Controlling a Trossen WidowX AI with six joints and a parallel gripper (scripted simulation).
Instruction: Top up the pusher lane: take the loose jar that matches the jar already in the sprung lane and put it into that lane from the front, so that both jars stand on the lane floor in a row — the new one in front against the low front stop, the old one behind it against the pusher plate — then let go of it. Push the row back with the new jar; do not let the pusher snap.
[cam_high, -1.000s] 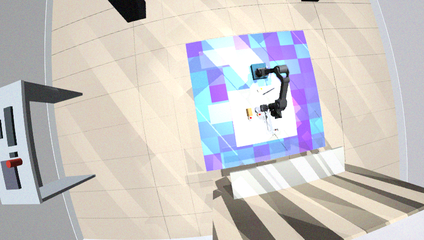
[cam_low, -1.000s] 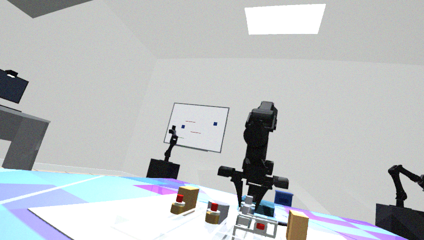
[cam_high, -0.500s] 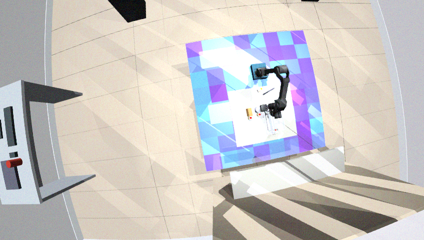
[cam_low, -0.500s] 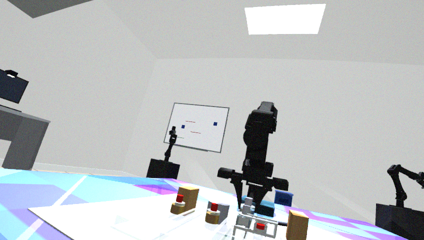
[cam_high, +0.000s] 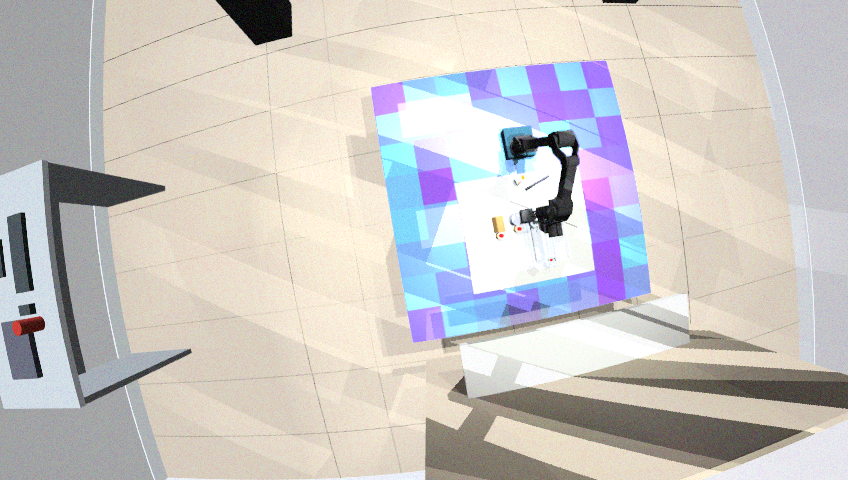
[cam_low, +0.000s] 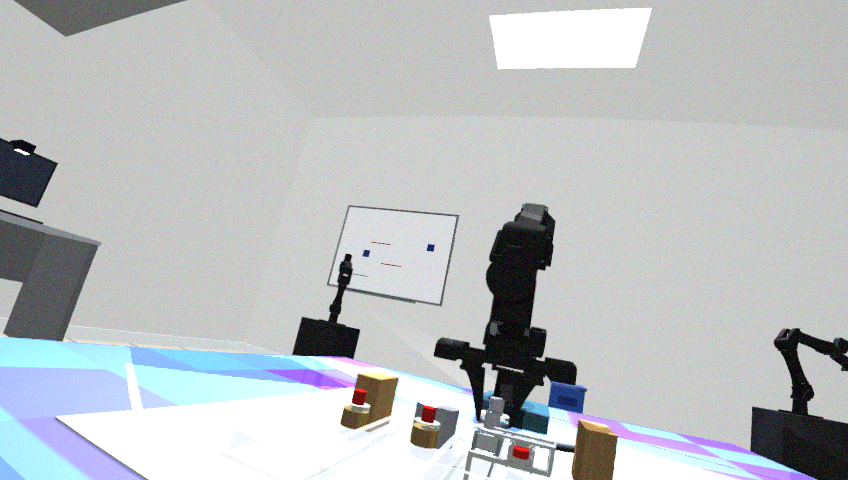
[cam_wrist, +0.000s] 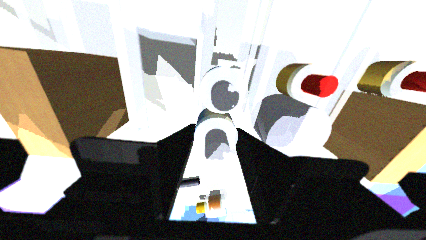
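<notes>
White jar (cam_low: 494, 412) with grey lid, upright, clamped in the black hand (cam_low: 498, 410).

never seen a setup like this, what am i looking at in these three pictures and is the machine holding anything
It is one black robot arm with a two-fingered pincer at its end, standing on a patterned table. One picture looks down from the ceiling, one from table height, and one from a camera on the arm's wrist. On the white mat stand two tan jars with red caps, tan blocks, and a clear lane frame with a grey-lidded jar inside. The pincer is shut on a pale grey jar, held at the lane.
</notes>
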